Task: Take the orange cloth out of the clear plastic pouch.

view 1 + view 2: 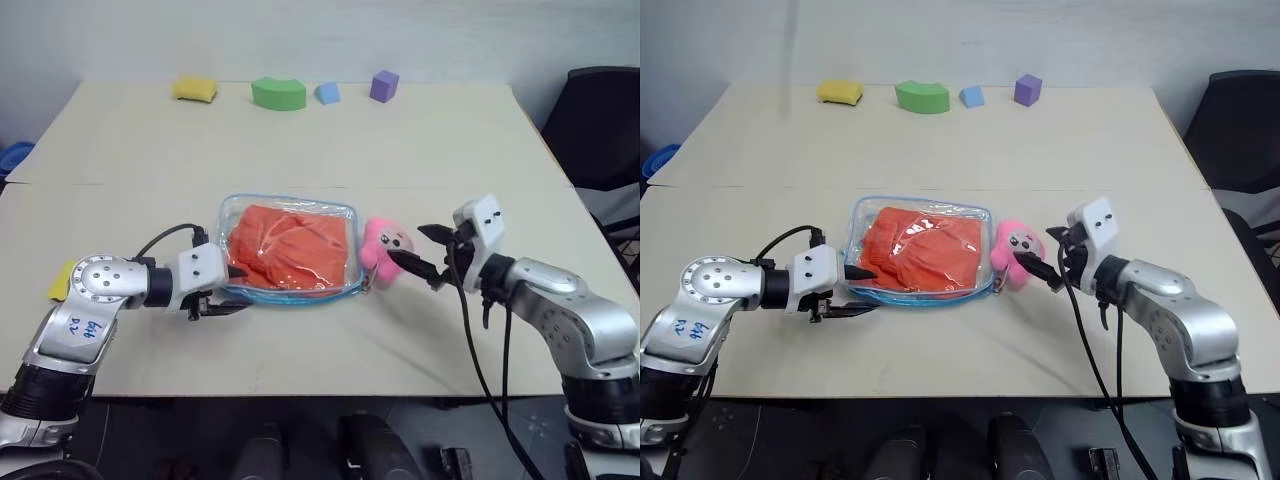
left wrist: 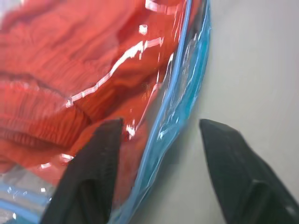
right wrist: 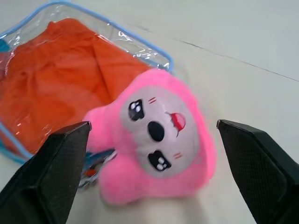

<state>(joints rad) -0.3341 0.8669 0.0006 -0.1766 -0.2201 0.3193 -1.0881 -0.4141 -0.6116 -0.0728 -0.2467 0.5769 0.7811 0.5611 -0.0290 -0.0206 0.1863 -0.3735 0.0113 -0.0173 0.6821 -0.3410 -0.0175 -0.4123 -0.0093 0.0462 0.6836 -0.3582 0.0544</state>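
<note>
The left hand [image 1: 228,292] is hovering with its fingers parted astride the near-left blue edge of the clear plastic pouch [image 1: 288,212], gripping nothing. The right hand [image 1: 424,254] is gaping wide around the pink plush toy [image 1: 381,247], which is touching the pouch's right end. The orange cloth [image 1: 290,248] is lying crumpled inside the pouch, mid-worktop [image 1: 300,150]. The film looks slick and floppy; the cloth looks soft, light and bunchable, so pinching a fold through the opening seems best. Foam blocks [image 1: 279,93] are sitting along the far edge.

Wrinkled orange cloth [image 1: 290,250] lies inside the flat clear plastic pouch [image 1: 236,209] mid-table.
</note>
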